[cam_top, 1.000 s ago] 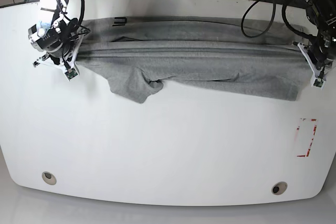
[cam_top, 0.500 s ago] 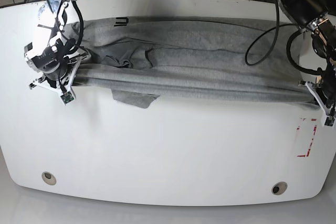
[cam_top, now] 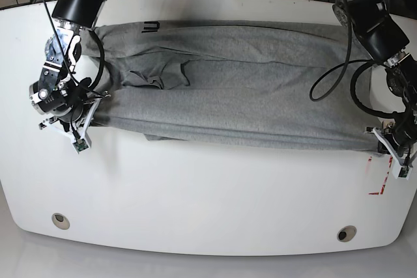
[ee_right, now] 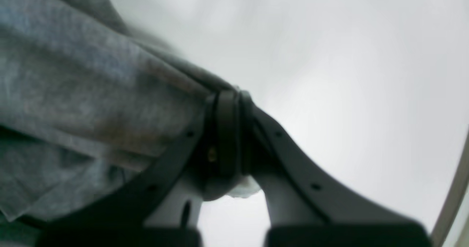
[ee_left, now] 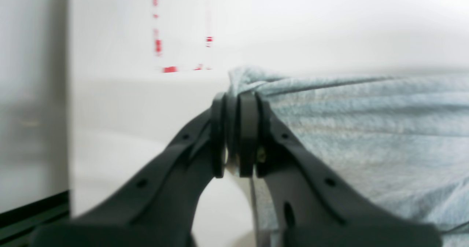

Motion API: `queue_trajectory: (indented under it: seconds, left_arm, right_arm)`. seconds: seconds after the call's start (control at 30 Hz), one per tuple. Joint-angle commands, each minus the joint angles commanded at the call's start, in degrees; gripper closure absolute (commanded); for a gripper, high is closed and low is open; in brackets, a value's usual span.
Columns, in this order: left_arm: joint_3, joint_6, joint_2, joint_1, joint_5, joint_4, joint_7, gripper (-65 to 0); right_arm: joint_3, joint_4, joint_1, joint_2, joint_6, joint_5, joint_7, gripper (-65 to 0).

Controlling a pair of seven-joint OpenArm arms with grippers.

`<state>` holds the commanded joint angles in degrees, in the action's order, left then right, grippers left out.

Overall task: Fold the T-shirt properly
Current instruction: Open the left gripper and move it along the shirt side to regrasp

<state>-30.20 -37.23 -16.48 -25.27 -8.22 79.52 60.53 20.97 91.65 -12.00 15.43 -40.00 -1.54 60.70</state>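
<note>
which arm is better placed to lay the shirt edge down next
Neither alone: the left gripper and right gripper each pinch an end of the T-shirt fold near the front, so both should lower together.

Black print on the T-shirt
Only a partial black mark [cam_top: 150, 27] shows at the T-shirt's [cam_top: 247, 96] far-left edge; no word reads

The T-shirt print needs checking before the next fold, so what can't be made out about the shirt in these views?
- Print: in the base view only a black fragment shows at the far edge; folded cloth hides the rest.
- T-shirt sleeves and collar: buried in folds, base view.
- Held edge at the left hand: blurred; layer count unclear.
- Held edge at the right hand: blurred, and the fingers cover it.
</note>
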Motion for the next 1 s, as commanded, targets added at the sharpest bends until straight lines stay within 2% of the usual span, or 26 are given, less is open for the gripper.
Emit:
queue_trajectory:
  seconds: [0.13,0.17,0.33,0.5,0.6,0.67,0.77,0.83,0.9,1.0]
  left_arm:
    - [0.8,1.3,-0.2,0.0,0.0,-5.7,-5.9,-4.3]
    - [1.1,1.4,-0.3,-0.1,0.0,-8.2,-8.4,-4.3]
    - [1.4,1.4,-0.3,-0.5,0.0,-14.0,-15.1,-4.3]
    - [1.4,1.5,-0.4,-2.6,0.1,-20.1,-20.6,-4.4]
    - [1.4,1.5,-1.5,-4.0,0.1,-23.7,-23.4,-5.4]
    - [1.7,1.5,-2.0,-5.2,0.1,-25.9,-24.8,-9.2]
    - [1.8,2.1,-3.0,-7.5,0.0,-29.4,-26.8,-21.1]
    - [1.8,3.9,-3.7,-8.6,0.0,-30.9,-27.8,-28.6]
    - [2.2,7.3,-4.6,-9.4,0.0,-31.9,-28.6,-36.4]
    - [2.2,11.3,-5.3,-9.9,-0.1,-32.8,-29.7,-41.7]
  right_arm:
    - [0.0,-3.0,-0.4,0.0,0.00,0.0,-2.4,0.0]
    - [0.0,-4.0,-1.0,0.0,0.00,0.0,-3.5,0.0]
    - [0.0,-7.4,-1.5,0.0,0.00,0.0,-5.9,0.0]
    - [0.0,-9.0,-1.5,0.1,0.00,0.0,-7.3,0.0]
    - [0.0,-9.1,-1.5,0.1,0.00,0.0,-7.6,0.0]
    - [0.0,-9.1,-1.4,0.1,0.00,0.0,-7.6,0.0]
    - [0.0,-9.1,-1.2,0.1,0.00,0.0,-7.6,0.0]
    - [0.0,-9.1,-1.2,0.1,0.00,0.0,-7.6,0.0]
    - [0.0,-9.1,-1.2,0.1,0.00,-0.1,-7.6,0.0]
    - [0.0,-9.1,-1.1,0.1,0.00,-0.2,-7.6,0.0]
